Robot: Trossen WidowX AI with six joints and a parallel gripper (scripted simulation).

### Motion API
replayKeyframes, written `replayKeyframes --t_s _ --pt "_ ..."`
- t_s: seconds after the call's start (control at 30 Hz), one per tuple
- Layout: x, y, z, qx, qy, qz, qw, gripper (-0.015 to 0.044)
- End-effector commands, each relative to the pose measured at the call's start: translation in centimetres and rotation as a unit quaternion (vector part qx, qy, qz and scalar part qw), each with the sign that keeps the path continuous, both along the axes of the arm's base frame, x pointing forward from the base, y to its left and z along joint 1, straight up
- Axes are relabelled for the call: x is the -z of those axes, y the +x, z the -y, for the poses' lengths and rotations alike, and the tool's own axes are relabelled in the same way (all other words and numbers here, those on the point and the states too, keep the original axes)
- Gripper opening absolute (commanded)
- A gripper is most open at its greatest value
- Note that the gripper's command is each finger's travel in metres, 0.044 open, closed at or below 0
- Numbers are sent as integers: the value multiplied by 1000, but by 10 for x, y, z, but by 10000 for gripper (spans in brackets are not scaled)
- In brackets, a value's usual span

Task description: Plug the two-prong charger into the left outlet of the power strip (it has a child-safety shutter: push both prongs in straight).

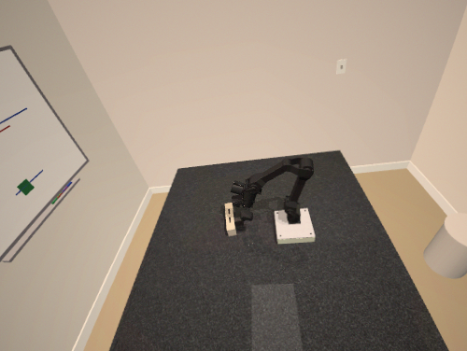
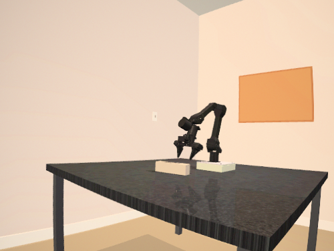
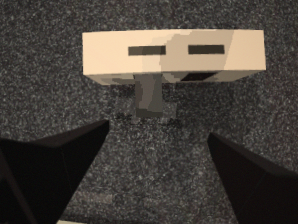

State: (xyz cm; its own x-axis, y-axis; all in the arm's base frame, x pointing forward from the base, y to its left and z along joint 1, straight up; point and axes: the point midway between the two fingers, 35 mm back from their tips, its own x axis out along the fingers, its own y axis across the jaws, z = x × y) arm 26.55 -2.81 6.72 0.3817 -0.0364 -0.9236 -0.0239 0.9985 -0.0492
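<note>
Claw [image 1: 239, 210] [image 2: 185, 158] [image 3: 158, 130] is open, fingers well apart w/ nothing btwn them; tips point down above the dark bench [image 1: 196, 280] [image 2: 200, 187]. Pwr strip [image 1: 230, 226] [image 2: 172, 167] [image 3: 105, 52], a cream block, lies flat on the bench near the claw. Its two dark slots, side by side along the top face, show in top & wrist views. A dark patch [image 3: 199, 77] also shows on the strip's near side, under the R-hand slot as seen in wrist view. Grey block [image 3: 149, 97], prob. the charger, is right by the strip's near side in wrist view, below the L-hand slot, ahead of the open fingers. Can't tell if it touches the strip; prongs can't be made out, so no call on which way they point. Arm [image 1: 275, 174] [image 2: 218, 128] rises from a pale base [image 1: 304, 234] [image 2: 208, 167], bends over at the elbow & slopes down to the claw. Base & strip sit apart on the bench. Wall switch plate [image 1: 341, 66] [image 2: 154, 116] is up on the wall; orange panel [image 2: 276, 95] hangs on the adj. wall in the ext. view.
</note>
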Motion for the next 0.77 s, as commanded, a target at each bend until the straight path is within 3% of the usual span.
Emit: replayKeyframes --t_s 0.0,0.73 --pt "-21 1 -4 27 21 79 996 440" --pt "-22 1 -4 28 22 83 996 440"
